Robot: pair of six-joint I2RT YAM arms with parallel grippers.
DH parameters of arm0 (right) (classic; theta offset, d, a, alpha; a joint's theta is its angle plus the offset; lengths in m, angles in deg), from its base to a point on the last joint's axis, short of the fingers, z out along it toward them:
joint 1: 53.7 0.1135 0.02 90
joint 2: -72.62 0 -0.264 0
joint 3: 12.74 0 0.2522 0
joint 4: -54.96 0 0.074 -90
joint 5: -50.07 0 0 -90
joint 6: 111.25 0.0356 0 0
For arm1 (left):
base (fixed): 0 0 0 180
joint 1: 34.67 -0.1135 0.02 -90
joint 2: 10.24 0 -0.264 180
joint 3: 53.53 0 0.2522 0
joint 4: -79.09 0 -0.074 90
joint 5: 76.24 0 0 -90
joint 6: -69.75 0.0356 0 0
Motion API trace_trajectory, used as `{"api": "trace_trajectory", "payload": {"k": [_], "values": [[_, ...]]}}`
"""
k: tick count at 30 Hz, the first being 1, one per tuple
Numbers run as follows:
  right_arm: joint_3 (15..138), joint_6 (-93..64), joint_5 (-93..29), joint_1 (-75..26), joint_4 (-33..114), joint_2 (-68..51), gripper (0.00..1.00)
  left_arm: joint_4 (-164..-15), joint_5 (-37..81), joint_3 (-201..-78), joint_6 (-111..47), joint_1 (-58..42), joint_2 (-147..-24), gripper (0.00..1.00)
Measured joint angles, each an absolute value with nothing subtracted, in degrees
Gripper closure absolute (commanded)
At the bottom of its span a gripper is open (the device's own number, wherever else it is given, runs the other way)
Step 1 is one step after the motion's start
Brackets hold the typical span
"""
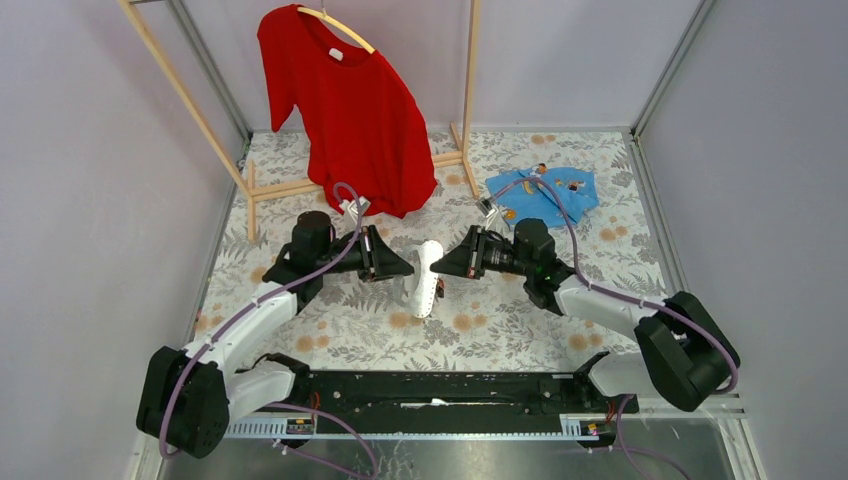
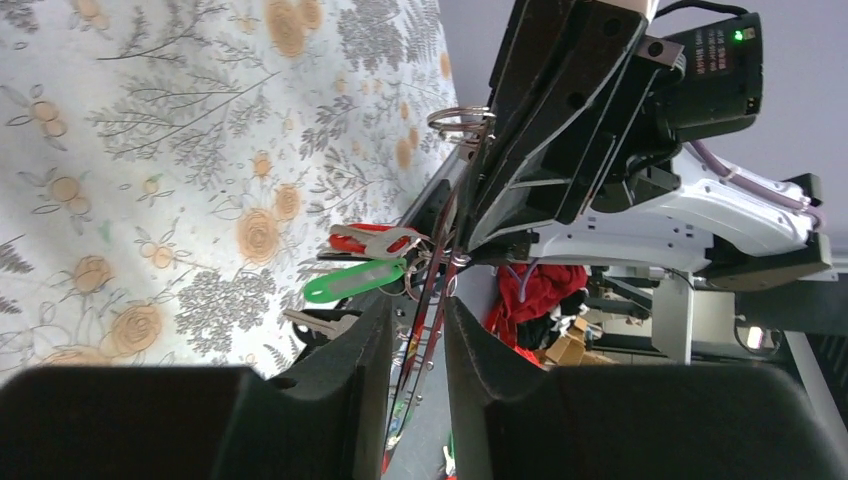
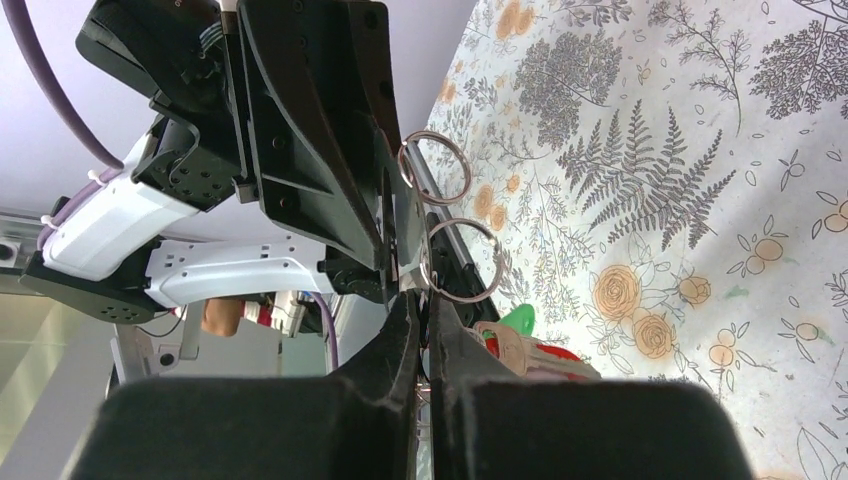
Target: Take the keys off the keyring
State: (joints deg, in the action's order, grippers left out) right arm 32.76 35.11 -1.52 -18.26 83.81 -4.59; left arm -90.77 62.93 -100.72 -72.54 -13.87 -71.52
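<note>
The keyring, a pale flat band, hangs upright between my two grippers at mid table. My right gripper is shut on its edge; in the right wrist view the fingers pinch the thin band, with two metal split rings just above. My left gripper faces it from the left. Its jaws stand a little apart, with the band seen edge-on in the gap. The green key, red key and black-headed key dangle beside the band.
A blue cloth with small items lies at the back right. A red shirt hangs on a wooden rack at the back left. The floral table cover ends at grey walls on both sides.
</note>
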Motion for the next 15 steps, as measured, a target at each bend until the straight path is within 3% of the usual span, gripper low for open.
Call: {"api": "trace_trajectory", "payload": {"k": [7, 11, 13, 15], "values": [[33.8, 32.6, -1.5, -18.4, 77.3, -0.5, 1.0, -93.5, 64.9, -101.3, -75.3, -11.4, -71.5, 0.67], [34.0, 32.0, -1.8, -18.6, 75.0, 1.4, 1.0, -93.8, 65.0, -102.0, -75.6, -10.2, -72.2, 0.83], [34.0, 31.6, -2.0, -18.6, 73.8, 2.4, 1.0, -93.8, 65.0, -102.1, -75.6, -10.1, -72.7, 1.0], [34.0, 31.2, -3.0, -18.6, 71.9, 3.5, 0.95, -94.3, 65.4, -102.2, -75.7, -9.9, -73.4, 1.0]]}}
